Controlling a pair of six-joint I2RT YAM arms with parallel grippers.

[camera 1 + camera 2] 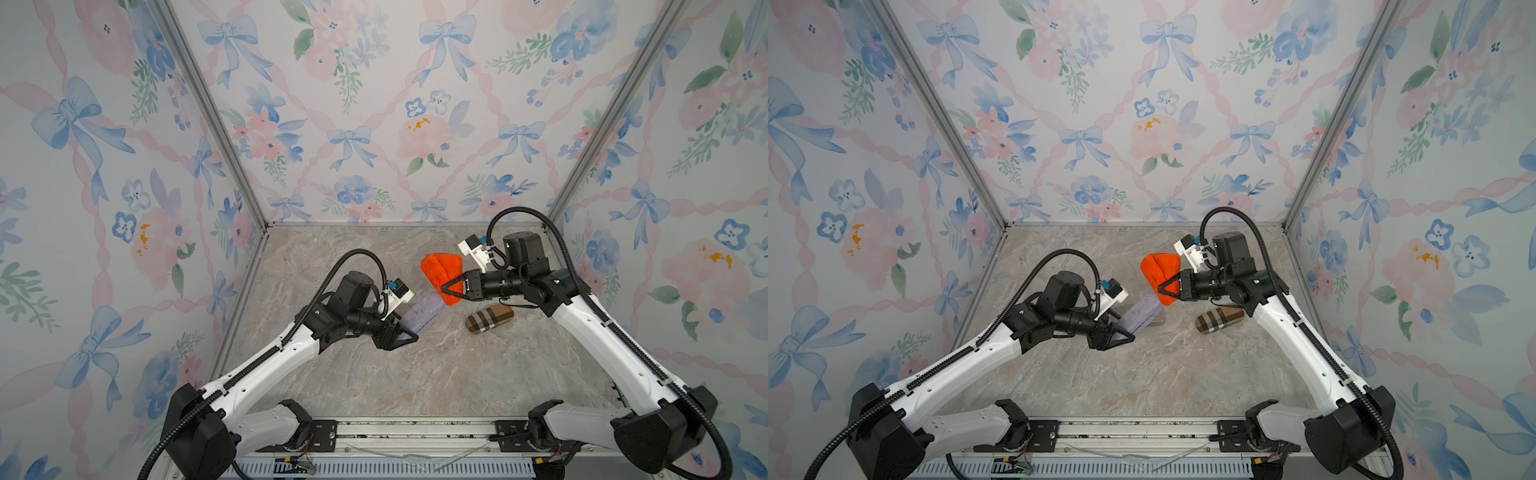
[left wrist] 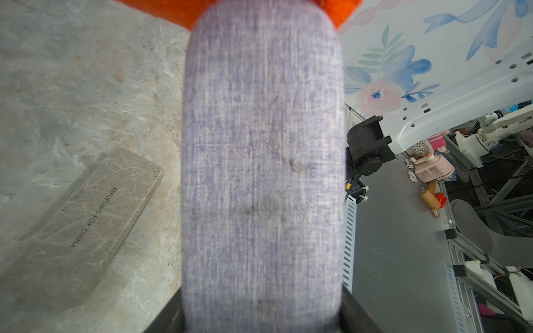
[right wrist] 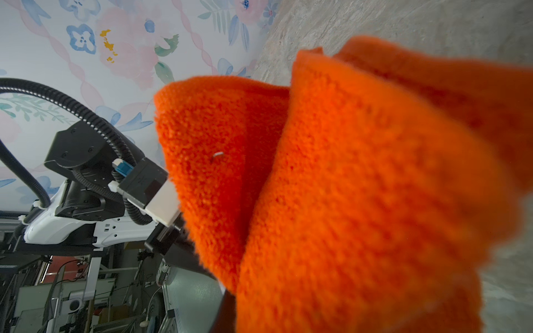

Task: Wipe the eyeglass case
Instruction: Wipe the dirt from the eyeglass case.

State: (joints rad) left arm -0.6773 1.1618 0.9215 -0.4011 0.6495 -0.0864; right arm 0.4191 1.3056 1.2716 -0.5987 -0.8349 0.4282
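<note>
My left gripper point(image 1: 409, 334) is shut on one end of a lilac woven eyeglass case point(image 1: 424, 311), held tilted above the marble tabletop. In the left wrist view the case point(image 2: 262, 173) fills the middle, with faint dark smudges on its fabric. A folded orange cloth point(image 1: 440, 270) hangs from my right gripper point(image 1: 446, 289), which is shut on its lower corner. In both top views the cloth point(image 1: 1160, 268) sits right at the case's point(image 1: 1142, 312) far end. I cannot tell whether they touch. The cloth point(image 3: 360, 187) hides the right jaws in the right wrist view.
A plaid eyeglass case point(image 1: 489, 318) lies on the table under my right forearm. A grey marbled case point(image 2: 83, 225) with printed lettering lies flat beside the held case. Floral walls point(image 1: 353, 124) close in the back and both sides.
</note>
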